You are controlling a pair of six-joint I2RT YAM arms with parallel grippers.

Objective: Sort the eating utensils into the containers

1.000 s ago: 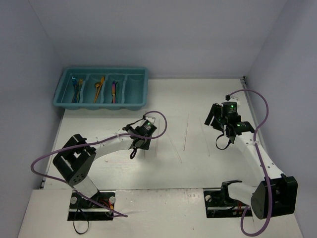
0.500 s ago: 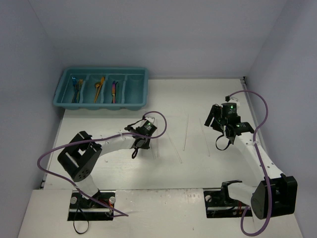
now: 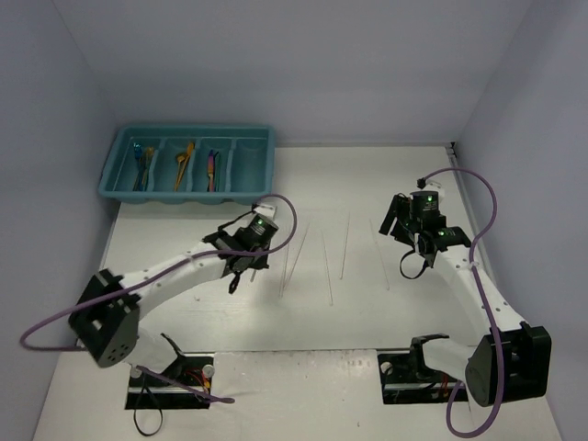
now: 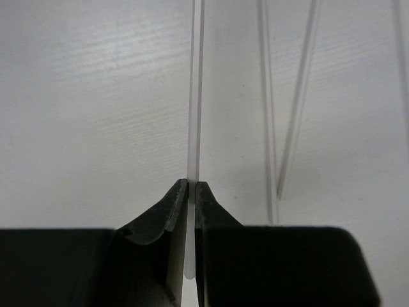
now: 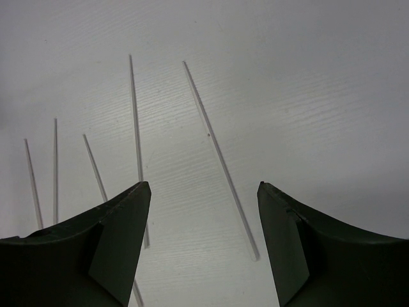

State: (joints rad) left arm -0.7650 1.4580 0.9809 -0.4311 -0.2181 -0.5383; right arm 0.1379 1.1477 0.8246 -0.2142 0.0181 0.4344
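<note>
My left gripper (image 4: pixel 192 184) is shut on the near end of a thin pale translucent stick (image 4: pixel 196 96) that runs straight ahead over the white table. In the top view the left gripper (image 3: pixel 244 252) is left of the loose sticks; the held stick is hard to make out there. Several more sticks lie on the table (image 3: pixel 328 266) and also show in the left wrist view (image 4: pixel 295 109). My right gripper (image 5: pixel 203 185) is open and empty above one stick (image 5: pixel 217 160); it also shows in the top view (image 3: pixel 393 219). The teal cutlery tray (image 3: pixel 260 140) sits far left.
The tray holds blue and gold utensils (image 3: pixel 142 165), orange ones (image 3: pixel 186 161) and purple ones (image 3: pixel 213 168) in three compartments. Purple cables loop off both arms (image 3: pixel 285 207). Walls close in the table on the left, back and right.
The left arm has swung to the left and its gripper has moved a little left and away from the base, toward the tray. The right arm has not moved.
</note>
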